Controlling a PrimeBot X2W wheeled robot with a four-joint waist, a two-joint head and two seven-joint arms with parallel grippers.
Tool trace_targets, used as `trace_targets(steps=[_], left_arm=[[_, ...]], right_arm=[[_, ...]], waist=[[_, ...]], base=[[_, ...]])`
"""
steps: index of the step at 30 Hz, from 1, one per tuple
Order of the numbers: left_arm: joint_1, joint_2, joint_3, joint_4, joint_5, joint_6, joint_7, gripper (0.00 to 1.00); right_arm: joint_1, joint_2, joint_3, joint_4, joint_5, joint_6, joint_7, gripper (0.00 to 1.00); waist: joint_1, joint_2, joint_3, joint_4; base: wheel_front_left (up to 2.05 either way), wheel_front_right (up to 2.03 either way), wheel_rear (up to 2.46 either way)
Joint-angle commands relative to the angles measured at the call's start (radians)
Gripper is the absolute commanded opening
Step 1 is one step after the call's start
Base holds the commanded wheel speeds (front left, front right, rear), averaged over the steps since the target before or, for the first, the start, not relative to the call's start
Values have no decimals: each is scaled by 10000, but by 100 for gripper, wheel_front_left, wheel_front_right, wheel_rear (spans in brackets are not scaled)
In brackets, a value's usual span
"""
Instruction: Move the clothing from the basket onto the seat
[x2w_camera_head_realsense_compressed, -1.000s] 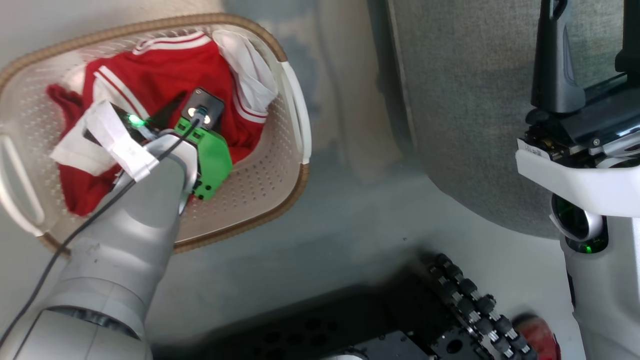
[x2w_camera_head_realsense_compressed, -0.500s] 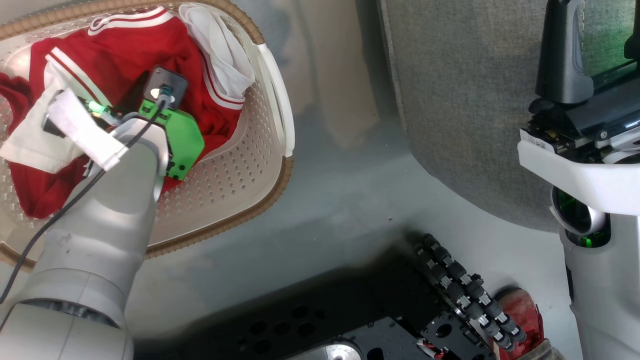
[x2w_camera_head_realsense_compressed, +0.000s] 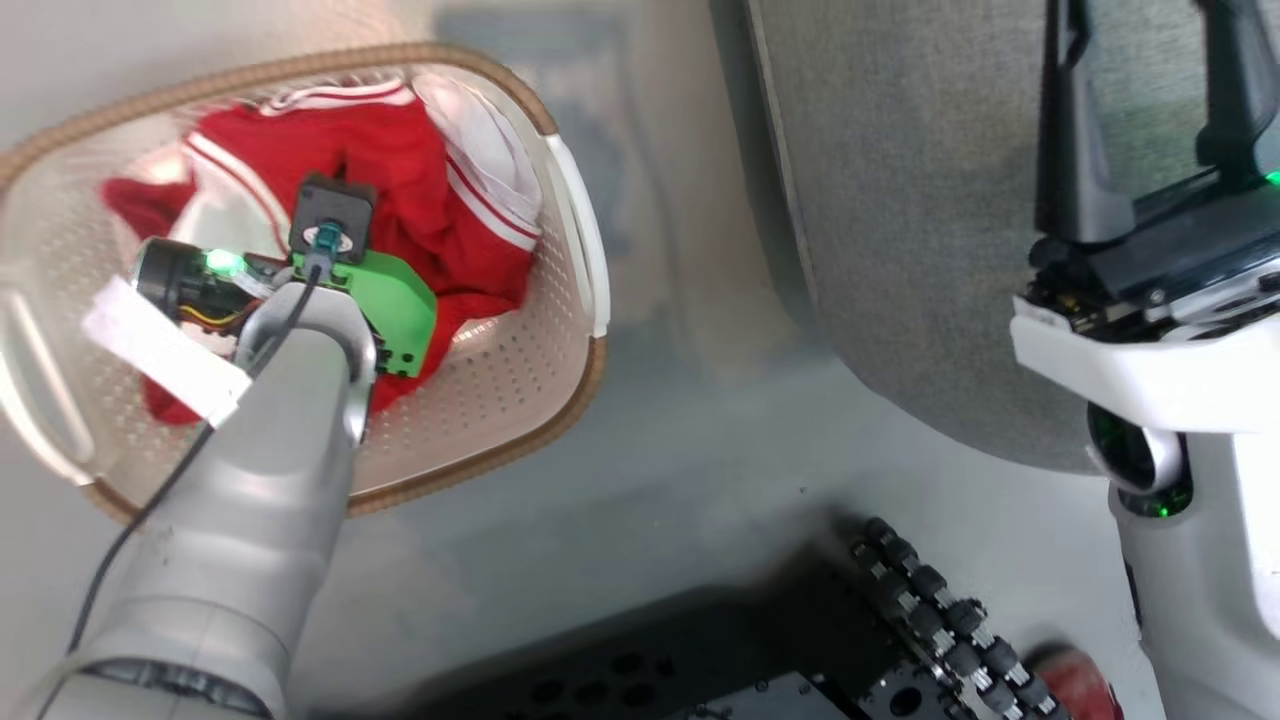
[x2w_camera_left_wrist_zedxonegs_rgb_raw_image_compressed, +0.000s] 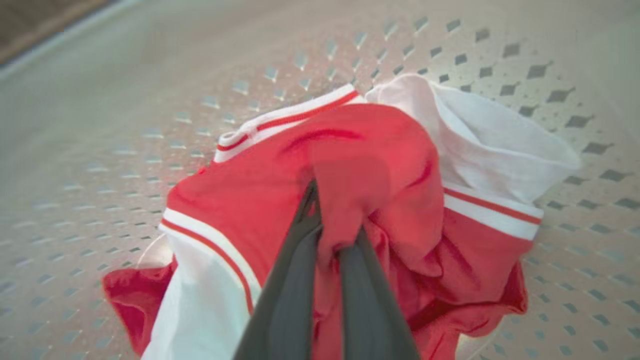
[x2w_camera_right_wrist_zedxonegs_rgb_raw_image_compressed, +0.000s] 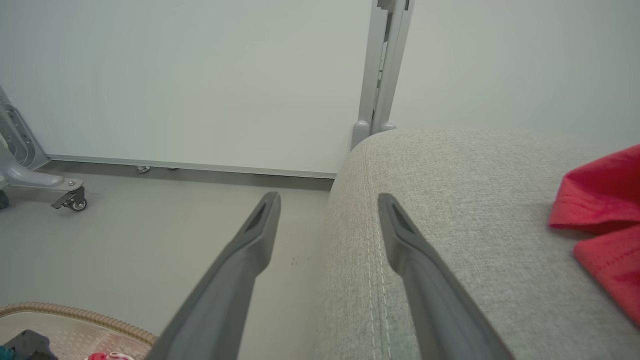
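The clothing (x2w_camera_head_realsense_compressed: 400, 170), red with white striped panels, lies bunched in the cream perforated basket (x2w_camera_head_realsense_compressed: 480, 472) at the upper left of the head view. My left arm reaches down into the basket. In the left wrist view my left gripper (x2w_camera_left_wrist_zedxonegs_rgb_raw_image_compressed: 330, 225) is shut on a raised fold of the clothing (x2w_camera_left_wrist_zedxonegs_rgb_raw_image_compressed: 370, 160), with the basket's wall (x2w_camera_left_wrist_zedxonegs_rgb_raw_image_compressed: 100, 125) behind it. The grey seat (x2w_camera_head_realsense_compressed: 900, 250) fills the upper right. My right gripper (x2w_camera_head_realsense_compressed: 1145, 110) hangs open over it. In the right wrist view that right gripper (x2w_camera_right_wrist_zedxonegs_rgb_raw_image_compressed: 328, 199) holds nothing, above the seat's edge (x2w_camera_right_wrist_zedxonegs_rgb_raw_image_compressed: 450, 225).
Another piece of red fabric (x2w_camera_right_wrist_zedxonegs_rgb_raw_image_compressed: 600, 200) lies on the seat at the right. Grey floor (x2w_camera_head_realsense_compressed: 680, 420) separates basket and seat. My black base with a cable chain (x2w_camera_head_realsense_compressed: 930, 600) sits at the bottom. A wall post (x2w_camera_right_wrist_zedxonegs_rgb_raw_image_compressed: 382, 65) and a wheeled stand (x2w_camera_right_wrist_zedxonegs_rgb_raw_image_compressed: 30, 175) stand beyond.
The head camera has shifted. The clothing has gathered up around my left gripper, and the white sleeve that lay spread at the left has been drawn in. My right gripper stays open.
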Motion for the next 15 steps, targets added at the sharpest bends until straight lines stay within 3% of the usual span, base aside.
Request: trace_targets(steps=[1,15], left_arm=[[385,-26,70,-530,-66,64,-71,0],[4470,53,1320,-5467,-338,-190,-68,0]], right_arm=[[201,-58,50,77,-27,-7,-30,100],[1845,-119,444,1039,-187,-7,-30,100]], waist=[[-1,0,-1347,645],[-1,0,-5327,1276]], base=[[0,0,0],[0,0,0]])
